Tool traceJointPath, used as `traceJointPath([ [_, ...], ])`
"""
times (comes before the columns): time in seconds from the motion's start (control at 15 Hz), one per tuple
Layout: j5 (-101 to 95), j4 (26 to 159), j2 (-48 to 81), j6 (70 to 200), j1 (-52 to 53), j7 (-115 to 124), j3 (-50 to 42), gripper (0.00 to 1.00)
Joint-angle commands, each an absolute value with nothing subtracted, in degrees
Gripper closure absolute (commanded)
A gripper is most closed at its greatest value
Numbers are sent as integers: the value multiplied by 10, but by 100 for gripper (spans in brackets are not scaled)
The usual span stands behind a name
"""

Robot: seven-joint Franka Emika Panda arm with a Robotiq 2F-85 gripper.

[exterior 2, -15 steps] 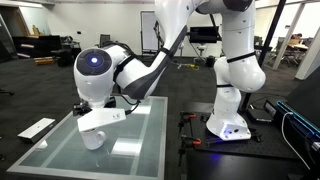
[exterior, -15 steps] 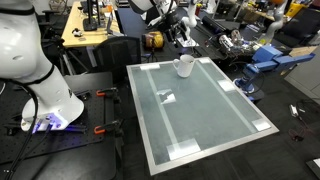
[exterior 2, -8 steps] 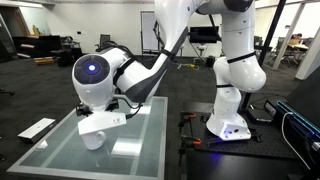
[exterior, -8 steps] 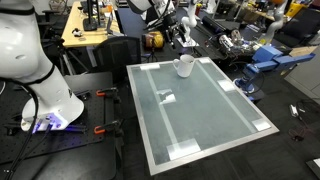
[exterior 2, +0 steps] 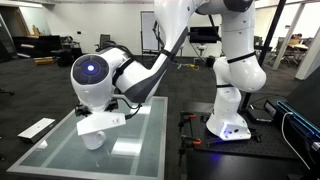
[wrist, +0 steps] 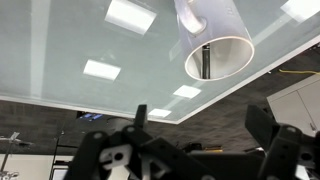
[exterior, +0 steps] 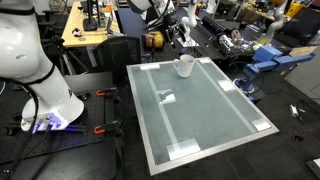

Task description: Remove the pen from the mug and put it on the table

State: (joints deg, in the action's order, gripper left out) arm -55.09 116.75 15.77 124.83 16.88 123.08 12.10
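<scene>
Pen point(wrist: 205, 62) inside mug point(wrist: 215, 15), claw point(wrist: 198, 120) spread wide, empty.
Risk: claw clips mug rim on approach, tips it on slick tabletop point(wrist: 60, 60); thin pen cd slip from pinch.

we see a white mug point(wrist: 215, 35) with a thin dark pen point(wrist: 205, 62) showing inside it. the table point(exterior: 205, 105) is pale grey-green and glossy, with a light border and white rectangular patches. the gripper point(wrist: 197, 125) looks black. the robot arm point(exterior 2: 235, 60) is white, with a glowing blue ring point(exterior 2: 92, 68).
</scene>
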Motion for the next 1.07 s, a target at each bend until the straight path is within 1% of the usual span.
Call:
traceJointPath([
  [0.0,-549,1167,158,1248,173,1229,117,0],
  [0.2,-549,1167,158,1248,173,1229,117,0],
  [1.0,-569,1124,196,1171,215,1293,117,0],
])
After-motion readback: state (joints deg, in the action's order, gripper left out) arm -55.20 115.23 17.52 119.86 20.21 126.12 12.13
